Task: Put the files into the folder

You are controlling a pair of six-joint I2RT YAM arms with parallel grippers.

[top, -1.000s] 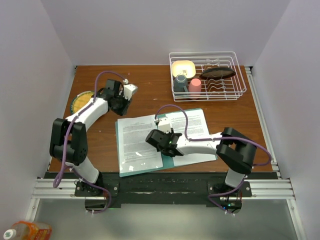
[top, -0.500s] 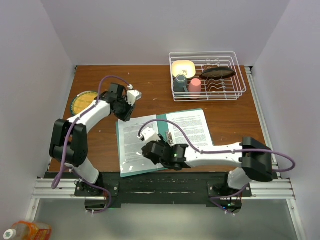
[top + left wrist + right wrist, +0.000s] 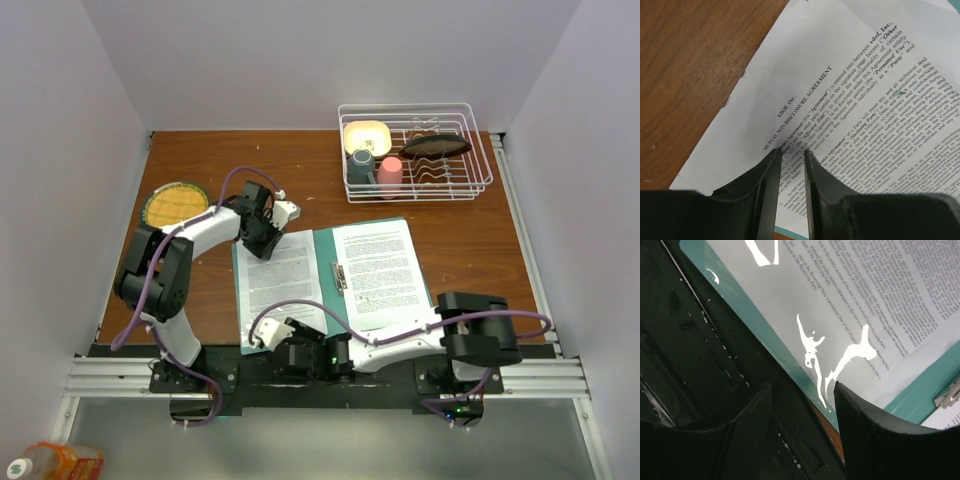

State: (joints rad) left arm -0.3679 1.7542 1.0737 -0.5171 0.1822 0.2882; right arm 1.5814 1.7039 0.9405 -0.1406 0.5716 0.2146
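Note:
The teal folder lies open on the wooden table. One printed sheet lies on its left leaf and another on its right leaf, with a metal clip at the crease. My left gripper is over the far left corner of the left sheet; in the left wrist view my left gripper is only narrowly open and holds nothing. My right gripper is low at the folder's near edge; in the right wrist view my right gripper is open and empty, straddling the teal edge beside the sheet.
A white wire dish rack at the back right holds a yellow bowl, two cups and a dark item. A round yellow-green plate lies at the far left. The black base rail runs just below the folder's near edge.
My right gripper swept from the folder's middle to its near left edge. My left gripper moved right from the bare table onto the left sheet's far corner. The left sheet lies about as before.

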